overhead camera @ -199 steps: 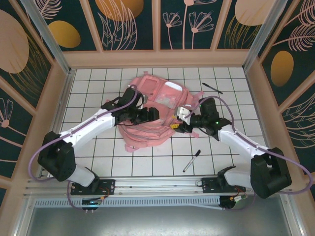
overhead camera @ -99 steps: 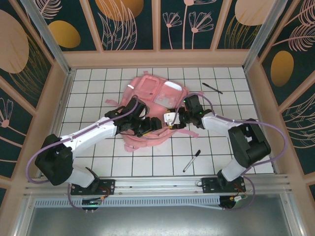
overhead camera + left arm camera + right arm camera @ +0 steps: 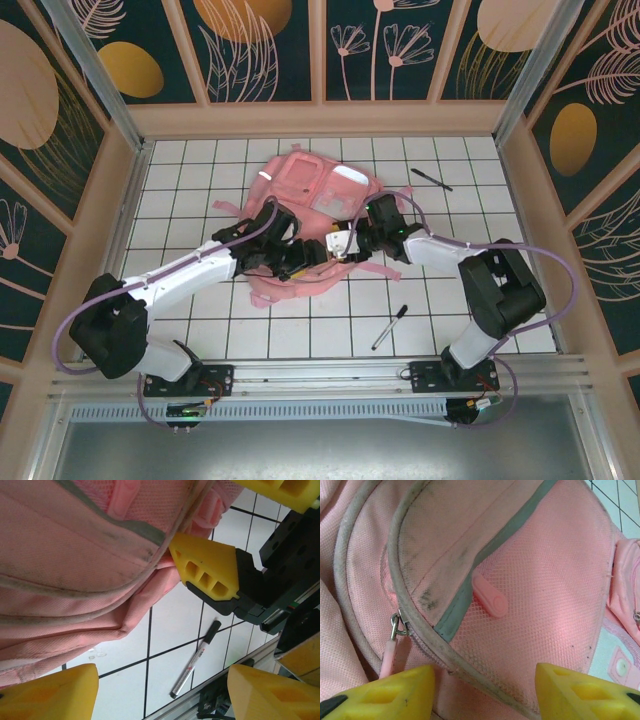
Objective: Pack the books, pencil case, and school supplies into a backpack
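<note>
Top external view shows us the right gripper (image 3: 337, 247) has come down in the last second, over the middle of the backpack (image 3: 300, 183) beside the left gripper (image 3: 312, 262). Both grippers' fingers are spread and grasp nothing, so we judge the zipper pull (image 3: 390, 652) comes next. The backpack lies flat mid-table, its long axis running near-left to far-right, zippered end nearest.

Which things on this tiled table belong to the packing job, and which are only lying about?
For the job: soft pink fabric backpack; slim black pen; slim pen with whitish barrel and black cap.
Only surroundings: white tiled table; dark wall panels painted with flowers.
</note>
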Robot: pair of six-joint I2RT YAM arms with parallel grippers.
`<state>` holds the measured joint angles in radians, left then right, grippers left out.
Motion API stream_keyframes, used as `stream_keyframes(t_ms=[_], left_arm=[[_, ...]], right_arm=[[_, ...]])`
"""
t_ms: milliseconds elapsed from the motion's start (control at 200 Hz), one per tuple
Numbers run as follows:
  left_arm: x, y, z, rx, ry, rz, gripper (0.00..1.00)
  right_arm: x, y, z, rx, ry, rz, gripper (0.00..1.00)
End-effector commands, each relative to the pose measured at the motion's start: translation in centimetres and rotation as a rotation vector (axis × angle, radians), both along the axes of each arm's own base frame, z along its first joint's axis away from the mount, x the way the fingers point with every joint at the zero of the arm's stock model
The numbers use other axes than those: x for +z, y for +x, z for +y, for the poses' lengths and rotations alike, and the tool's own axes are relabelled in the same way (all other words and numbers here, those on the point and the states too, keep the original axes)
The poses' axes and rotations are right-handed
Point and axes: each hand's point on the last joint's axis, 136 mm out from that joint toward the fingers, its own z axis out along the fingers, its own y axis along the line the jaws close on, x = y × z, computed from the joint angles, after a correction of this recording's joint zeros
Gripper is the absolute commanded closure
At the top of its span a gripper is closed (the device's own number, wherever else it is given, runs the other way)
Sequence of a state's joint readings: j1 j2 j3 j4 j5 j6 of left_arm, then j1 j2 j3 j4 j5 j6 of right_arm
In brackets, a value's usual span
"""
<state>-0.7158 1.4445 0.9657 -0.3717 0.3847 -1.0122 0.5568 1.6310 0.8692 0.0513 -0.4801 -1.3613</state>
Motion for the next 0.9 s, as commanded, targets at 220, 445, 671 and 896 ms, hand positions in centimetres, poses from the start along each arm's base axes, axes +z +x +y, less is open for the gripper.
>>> stream_keyframes(t_ms=[220, 445, 671, 896], left_arm=[[-0.4, 0.8, 3.2, 0.152, 0.000, -0.004, 0.38], [-0.1, 1.2, 4.9, 0.184, 0.025, -0.030, 0.38], [2.0, 2.5, 3.8, 0.164, -0.038, -0.081, 0.36], [0.7, 3.0, 5.5, 0.219, 0.067, -0.080, 0.40]], right_arm=[[-0.6, -0.9, 3.3, 0.079, 0.028, -0.122, 0.47], [3.5, -1.5, 4.5, 0.043, 0.246, -0.030, 0.93], [9.9, -2.5, 7.0, 0.038, 0.533, 0.166, 1.00], [12.6, -3.0, 8.4, 0.049, 0.647, 0.261, 1.00]])
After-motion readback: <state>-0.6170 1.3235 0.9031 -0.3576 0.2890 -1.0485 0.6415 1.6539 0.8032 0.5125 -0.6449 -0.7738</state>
